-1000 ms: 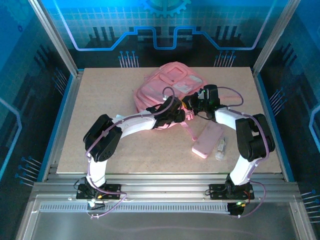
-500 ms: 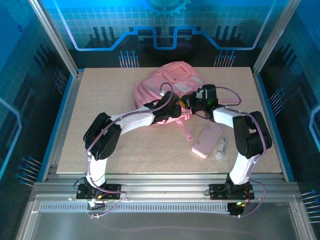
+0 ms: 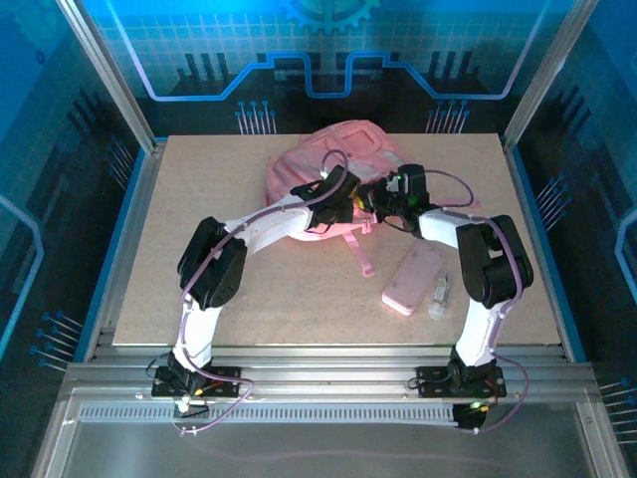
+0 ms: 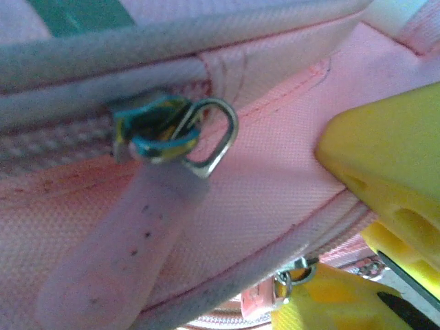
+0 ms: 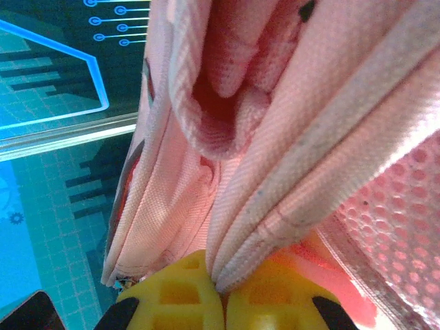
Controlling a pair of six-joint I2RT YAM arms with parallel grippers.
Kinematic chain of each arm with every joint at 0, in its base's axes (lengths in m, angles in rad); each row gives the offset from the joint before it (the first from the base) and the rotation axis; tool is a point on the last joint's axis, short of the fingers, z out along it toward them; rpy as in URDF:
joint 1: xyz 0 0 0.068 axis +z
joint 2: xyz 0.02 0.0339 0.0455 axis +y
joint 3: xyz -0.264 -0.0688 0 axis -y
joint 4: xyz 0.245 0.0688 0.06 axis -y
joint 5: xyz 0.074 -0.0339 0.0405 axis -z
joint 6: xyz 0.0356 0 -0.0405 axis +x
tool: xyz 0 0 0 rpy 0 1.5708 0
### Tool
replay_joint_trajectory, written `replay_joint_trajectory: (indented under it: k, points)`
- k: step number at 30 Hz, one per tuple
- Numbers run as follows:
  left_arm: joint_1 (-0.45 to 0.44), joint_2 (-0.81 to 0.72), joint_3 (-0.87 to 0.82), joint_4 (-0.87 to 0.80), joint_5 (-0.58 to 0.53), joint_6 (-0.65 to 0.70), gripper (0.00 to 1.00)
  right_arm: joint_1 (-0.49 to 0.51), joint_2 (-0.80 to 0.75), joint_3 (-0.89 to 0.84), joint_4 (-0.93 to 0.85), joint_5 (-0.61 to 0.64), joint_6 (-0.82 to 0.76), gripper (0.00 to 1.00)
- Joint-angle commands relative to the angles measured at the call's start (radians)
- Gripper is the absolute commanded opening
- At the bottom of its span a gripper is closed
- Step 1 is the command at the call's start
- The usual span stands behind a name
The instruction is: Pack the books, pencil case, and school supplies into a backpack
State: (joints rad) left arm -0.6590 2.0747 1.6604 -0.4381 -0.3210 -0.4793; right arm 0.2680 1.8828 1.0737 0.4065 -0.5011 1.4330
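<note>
Backpack (image 5: 289, 130) cloth is pinched in the right jaws. The two yellow fingers (image 5: 175, 302) are pressed together on a fold of pink woven fabric that rises straight out from between them. Just right of that fold is a panel of pink mesh (image 5: 402, 206) with small round holes. Further out from the tips the cloth gapes into a dark red hollow. Left of the fold a blue patterned wall (image 5: 48, 172) shows past the fabric's edge.

The left jaws sit close against the same bag. One blocky yellow finger (image 4: 392, 158) lies by a stitched pink seam, with another yellow part below it. Whether they grip the cloth or stand apart I cannot tell. Just left of them hangs a zip pull (image 4: 117, 247), a soft rounded pink tab with tiny dark dots. It hangs from a bent metal ring (image 4: 216, 134) on a bluish slider (image 4: 155, 130).

From above, both jaws meet at the near edge of the backpack, a rounded pink heap on the brown bench (image 3: 199, 219). One strap (image 3: 360, 254) trails back from the jaws towards the arm bases. Nearer the arm bases and right of the right jaws lies the pale-pink pencil case (image 3: 413, 279), oblong with rounded corners. Just beside it is a small clear oblong item (image 3: 440, 296). Left of the left jaws open board runs out to the bench edge. Right of the right jaws a narrower strip reaches the metal frame (image 3: 532, 90).
</note>
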Motion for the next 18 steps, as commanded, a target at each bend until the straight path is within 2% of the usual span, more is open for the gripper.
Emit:
replay_joint_trajectory:
  k: [1, 5, 9, 13, 18]
  points:
    - [0.027, 0.029, 0.026, 0.113, -0.072, 0.086, 0.37, 0.057, 0.001, 0.024, 0.046, -0.155, 0.012, 0.0]
    - [0.028, 0.045, 0.033, 0.116, -0.074, 0.104, 0.34, 0.059, 0.007, 0.031, 0.04, -0.155, 0.01, 0.0]
    - [0.028, 0.049, 0.041, 0.12, -0.056, 0.094, 0.15, 0.058, 0.022, 0.03, 0.038, -0.151, 0.004, 0.0]
    - [0.027, 0.023, 0.033, 0.142, 0.019, 0.091, 0.0, 0.055, 0.041, 0.025, 0.032, -0.142, -0.009, 0.0]
    - [0.027, -0.031, -0.003, 0.151, 0.141, 0.051, 0.0, 0.039, 0.059, 0.031, -0.024, -0.109, -0.065, 0.0]
